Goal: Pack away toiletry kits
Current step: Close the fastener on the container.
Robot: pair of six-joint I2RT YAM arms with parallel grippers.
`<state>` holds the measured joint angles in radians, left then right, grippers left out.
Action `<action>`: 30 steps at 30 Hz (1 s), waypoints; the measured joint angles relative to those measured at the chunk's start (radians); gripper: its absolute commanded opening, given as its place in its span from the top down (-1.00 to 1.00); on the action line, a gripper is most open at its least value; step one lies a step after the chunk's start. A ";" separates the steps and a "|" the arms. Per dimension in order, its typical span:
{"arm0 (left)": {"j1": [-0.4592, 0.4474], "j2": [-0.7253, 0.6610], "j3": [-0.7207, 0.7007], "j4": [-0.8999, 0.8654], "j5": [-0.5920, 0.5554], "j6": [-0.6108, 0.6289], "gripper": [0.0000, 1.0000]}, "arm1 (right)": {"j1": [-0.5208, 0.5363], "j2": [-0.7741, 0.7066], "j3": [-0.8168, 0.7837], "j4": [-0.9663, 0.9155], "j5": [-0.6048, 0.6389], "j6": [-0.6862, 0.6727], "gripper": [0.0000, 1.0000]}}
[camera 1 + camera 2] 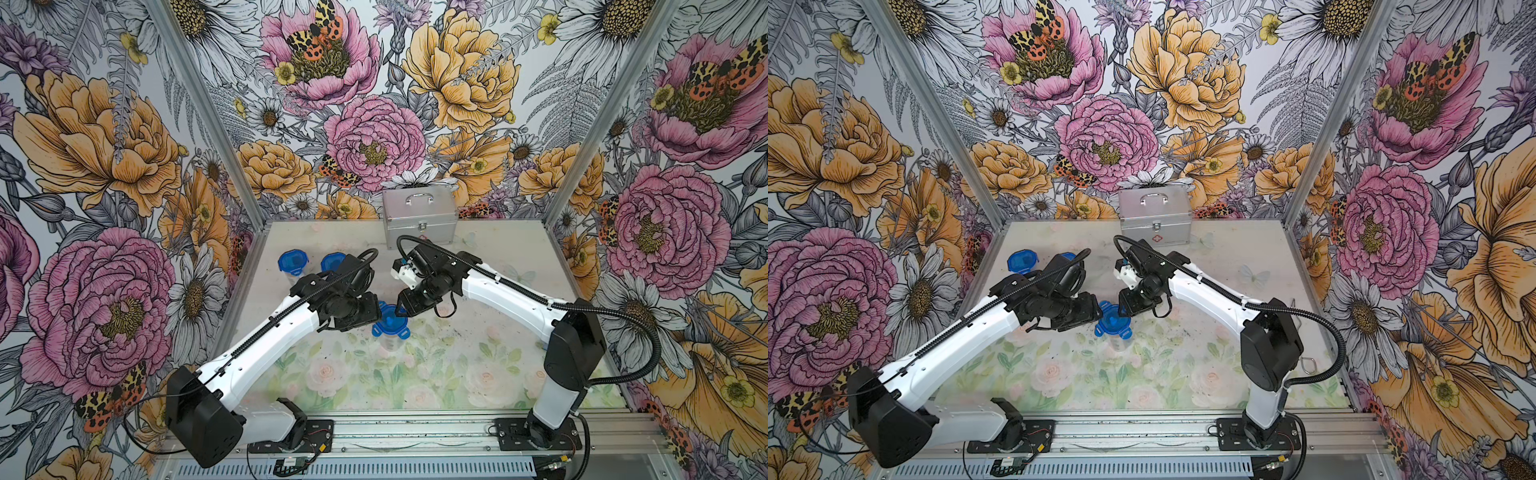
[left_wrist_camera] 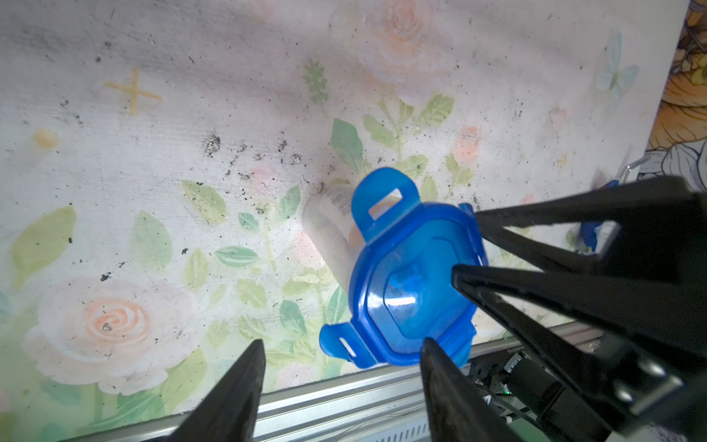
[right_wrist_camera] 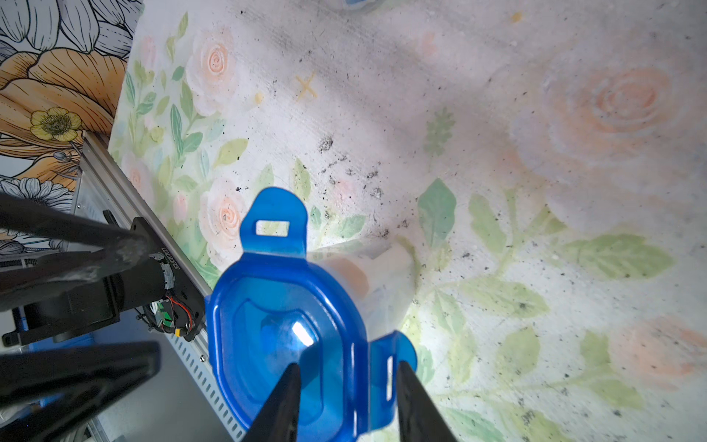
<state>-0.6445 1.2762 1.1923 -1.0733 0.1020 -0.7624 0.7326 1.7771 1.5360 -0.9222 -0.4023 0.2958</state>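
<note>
Right gripper [image 3: 347, 364] straddles one tab of the blue clip-tab lid [image 3: 275, 306], clamp unclear, likely latching it; left gripper [image 2: 340, 342] gapes beside that lid, probably to steady it.

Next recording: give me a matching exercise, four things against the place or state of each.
Things:
1. silver case
2. centre cup's lid
3. far-left lidded cup
4. right pincer

Places or states:
A. astride a clip tab
B. closed, at the table back edge
C. between right pincer and left pincer
D. left side of the table, apart from both pincers

Pairs: 1-B, 2-C, 3-D, 4-A
</note>
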 measured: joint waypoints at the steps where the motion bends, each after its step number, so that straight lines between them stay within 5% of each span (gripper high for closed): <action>1: -0.011 -0.004 0.000 -0.001 0.001 -0.010 -0.17 | 0.000 0.000 0.000 0.000 0.000 0.000 0.18; 30: -0.065 0.055 -0.068 0.094 0.031 -0.107 0.03 | 0.000 0.000 -0.002 0.000 -0.010 -0.010 0.18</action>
<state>-0.7097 1.3312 1.1244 -0.9791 0.1329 -0.8692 0.7326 1.7771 1.5345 -0.9226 -0.4126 0.2863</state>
